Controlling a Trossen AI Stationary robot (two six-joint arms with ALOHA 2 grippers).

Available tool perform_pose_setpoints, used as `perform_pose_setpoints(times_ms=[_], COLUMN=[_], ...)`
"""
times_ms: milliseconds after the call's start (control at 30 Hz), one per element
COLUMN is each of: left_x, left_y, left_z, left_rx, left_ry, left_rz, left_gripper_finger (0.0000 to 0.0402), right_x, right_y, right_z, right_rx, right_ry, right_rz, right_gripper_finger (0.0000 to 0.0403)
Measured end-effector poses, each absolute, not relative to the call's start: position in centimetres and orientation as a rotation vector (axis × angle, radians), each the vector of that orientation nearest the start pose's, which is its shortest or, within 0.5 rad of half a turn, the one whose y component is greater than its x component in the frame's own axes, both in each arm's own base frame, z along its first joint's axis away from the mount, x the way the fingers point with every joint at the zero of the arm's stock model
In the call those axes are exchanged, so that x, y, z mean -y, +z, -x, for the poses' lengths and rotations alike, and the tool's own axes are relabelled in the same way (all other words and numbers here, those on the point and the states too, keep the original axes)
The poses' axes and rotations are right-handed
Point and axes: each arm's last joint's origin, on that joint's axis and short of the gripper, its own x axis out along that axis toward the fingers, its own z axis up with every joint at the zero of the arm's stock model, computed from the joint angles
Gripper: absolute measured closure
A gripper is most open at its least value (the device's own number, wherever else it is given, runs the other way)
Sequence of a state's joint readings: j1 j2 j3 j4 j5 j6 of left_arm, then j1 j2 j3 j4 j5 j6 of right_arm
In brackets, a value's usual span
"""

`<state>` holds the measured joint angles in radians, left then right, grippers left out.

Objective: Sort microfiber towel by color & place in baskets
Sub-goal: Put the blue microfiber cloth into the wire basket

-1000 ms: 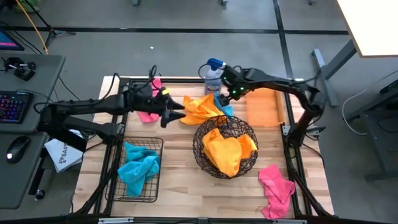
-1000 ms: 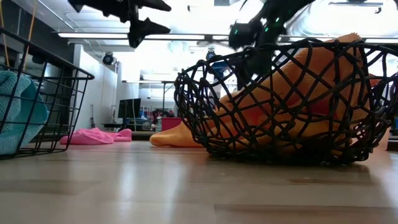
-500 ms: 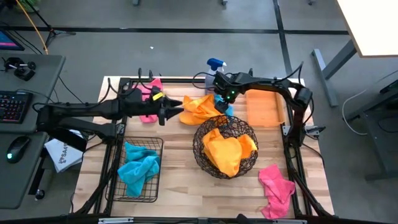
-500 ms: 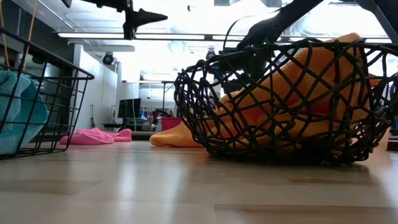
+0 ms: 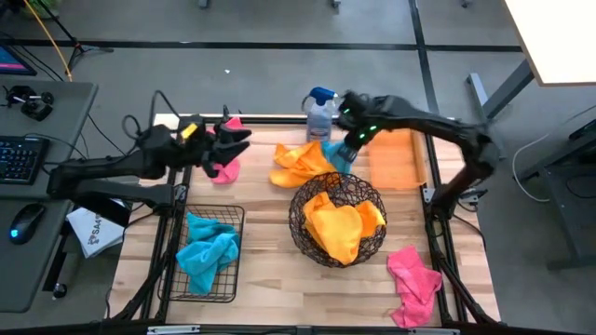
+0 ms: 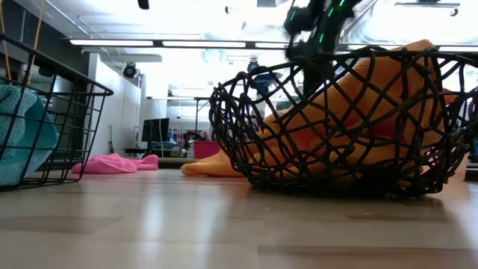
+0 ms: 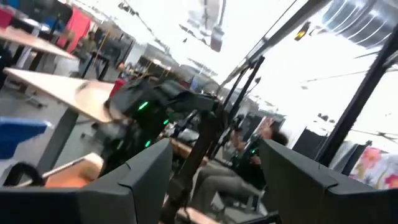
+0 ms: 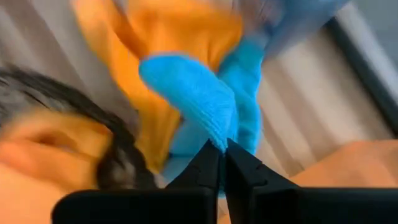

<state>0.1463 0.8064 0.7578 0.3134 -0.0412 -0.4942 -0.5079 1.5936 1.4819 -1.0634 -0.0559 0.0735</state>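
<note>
two hands were up: right hand (image 8: 222, 149) was pinched shut on a teal-blue microfiber towel (image 8: 205, 102) beside the loose orange-yellow cloth (image 5: 300, 164), behind the round dark woven-wire bowl basket (image 5: 363, 197). left hand (image 5: 244, 136) hung with fingers spread above the pink cloth (image 5: 224, 170) at the surface's back left.

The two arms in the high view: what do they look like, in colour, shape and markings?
Both arms are dark, slim and jointed. The left gripper has a yellow tag near its wrist and loose black cables. The right gripper has small green lights on its wrist. Its tapered black fingers end in narrow tips.
</note>
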Motion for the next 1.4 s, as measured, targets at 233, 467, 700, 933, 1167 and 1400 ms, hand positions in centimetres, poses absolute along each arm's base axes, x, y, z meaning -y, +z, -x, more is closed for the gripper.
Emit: perform_pose_setpoints(times_ms=[233, 467, 700, 933, 1167, 1400], left_x=[-2.6, -2.8, -2.1, -1.7, -1.2, 1.0], left_y=[37.2, 36.7, 37.7, 39.6, 41.9, 41.4], left_z=[-16.8, -18.6, -21.6, -23.0, -24.8, -27.9], left_rx=[0.331, 0.251, 0.135, 0.062, -0.008, -0.098], left_ry=[0.128, 0.136, -0.069, -0.102, -0.083, -0.165], left_rz=[0.408, 0.327, 0.261, 0.132, 0.046, 0.067], left_gripper_finger=[0.0172, 0.0172, 0.0171, 0.0171, 0.0157, 0.0126], right_x=[11.1, 6.2, 2.3, -0.9, -2.6, -2.7], right_y=[40.8, 43.9, 43.8, 44.6, 44.9, 45.3], right_z=[-24.1, -26.7, -30.6, -31.0, -30.8, -30.8], right_rx=[-0.689, -0.454, -0.35, -0.284, -0.275, -0.245], right_ry=[-0.446, -0.246, -0.095, 0.037, 0.102, 0.164], right_rz=[-0.46, -0.466, -0.491, -0.476, -0.435, -0.397], right_gripper_finger=[0.0401, 0.0402, 0.0402, 0.0403, 0.0403, 0.0403])
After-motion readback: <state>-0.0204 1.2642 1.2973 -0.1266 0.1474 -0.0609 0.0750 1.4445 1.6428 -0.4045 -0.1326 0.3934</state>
